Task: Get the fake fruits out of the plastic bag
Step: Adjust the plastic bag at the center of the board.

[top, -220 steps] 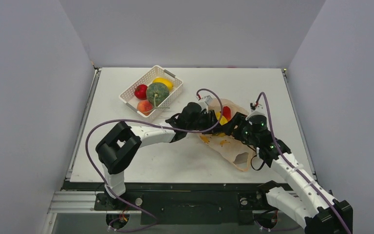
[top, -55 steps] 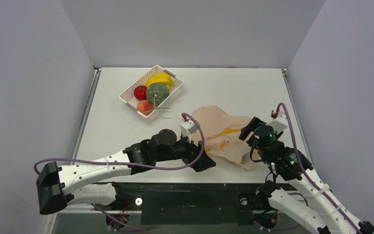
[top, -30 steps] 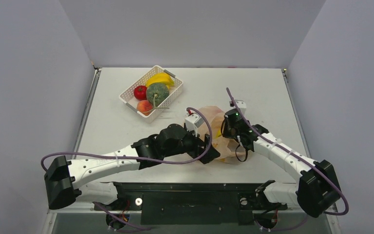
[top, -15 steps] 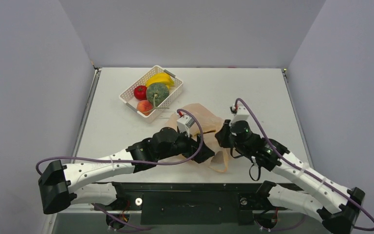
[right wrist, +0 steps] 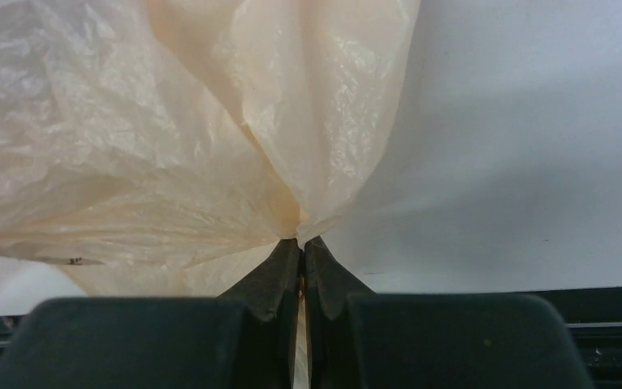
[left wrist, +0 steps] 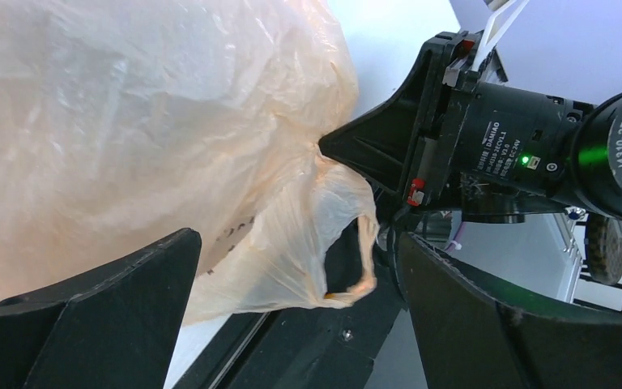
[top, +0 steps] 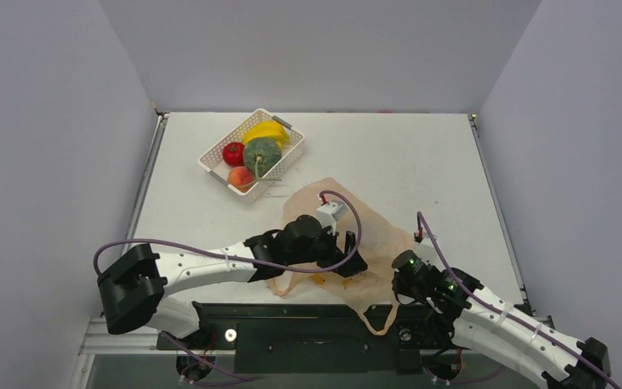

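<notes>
The plastic bag (top: 377, 239) lies stretched across the near middle of the table, one loop handle (top: 379, 322) hanging over the front edge. My right gripper (top: 398, 274) is shut on a gathered fold of the plastic bag (right wrist: 170, 121), its tips (right wrist: 301, 243) pinched together on the film. My left gripper (top: 353, 261) stands open beside the plastic bag (left wrist: 129, 121); only the loop handle (left wrist: 348, 243) hangs between its fingers (left wrist: 89, 316), held by neither. No fruit shows inside the bag. A red apple (top: 234, 153), green melon (top: 262, 156) and yellow bananas (top: 269, 130) lie in the basket.
The white latticed basket (top: 288, 151) stands at the back left of the table, also holding an orange-pink peach (top: 240, 176). The right gripper's black body (left wrist: 486, 138) sits close in front of the left fingers. Grey walls enclose the table on three sides.
My right gripper, shut on the bag, has pulled back toward the front edge and dragged the bag out long. The left gripper shifted toward the front along the bag, staying open.
</notes>
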You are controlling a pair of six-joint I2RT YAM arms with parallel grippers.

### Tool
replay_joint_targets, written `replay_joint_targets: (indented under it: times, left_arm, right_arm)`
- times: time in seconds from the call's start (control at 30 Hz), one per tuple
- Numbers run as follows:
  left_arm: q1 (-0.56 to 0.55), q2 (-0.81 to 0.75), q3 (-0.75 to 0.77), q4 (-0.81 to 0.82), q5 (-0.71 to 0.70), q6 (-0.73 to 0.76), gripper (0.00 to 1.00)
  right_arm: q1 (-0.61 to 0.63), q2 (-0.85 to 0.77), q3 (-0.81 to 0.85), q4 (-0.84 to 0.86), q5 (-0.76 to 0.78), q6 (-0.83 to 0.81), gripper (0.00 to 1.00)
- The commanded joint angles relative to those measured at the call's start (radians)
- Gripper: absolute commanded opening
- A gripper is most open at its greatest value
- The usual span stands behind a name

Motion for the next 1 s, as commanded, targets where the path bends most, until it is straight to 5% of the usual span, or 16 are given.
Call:
replay_joint_targets:
  times: [0.0, 0.13, 0.23, 0.4, 0.8, 0.97]
  left_arm:
    - [0.009, 0.037, 0.043, 0.083, 0.026, 0.009, 0.91]
    - [0.033, 0.042, 0.013, 0.100, 0.012, -0.011, 0.90]
    - [0.048, -0.016, -0.010, 0.113, 0.016, -0.015, 0.90]
    - [0.065, -0.127, 0.001, 0.069, 0.078, -0.016, 0.91]
    - [0.171, -0.354, -0.010, -0.217, 0.195, 0.026, 0.93]
    - [0.206, -0.429, -0.052, -0.279, 0.166, 0.025, 0.95]
  right_arm:
    - [0.006, 0.053, -0.027, 0.082, 0.030, 0.057, 0.00]
    - [0.005, 0.124, 0.041, 0.090, 0.078, 0.009, 0.02]
    - [0.033, 0.130, 0.119, 0.091, 0.076, -0.079, 0.32]
    - [0.057, 0.133, 0.249, 0.061, 0.113, -0.182, 0.56]
    - [0.205, 0.237, 0.448, 0.172, 0.061, -0.357, 0.62]
    - [0.294, 0.342, 0.496, 0.192, 0.202, -0.384, 0.63]
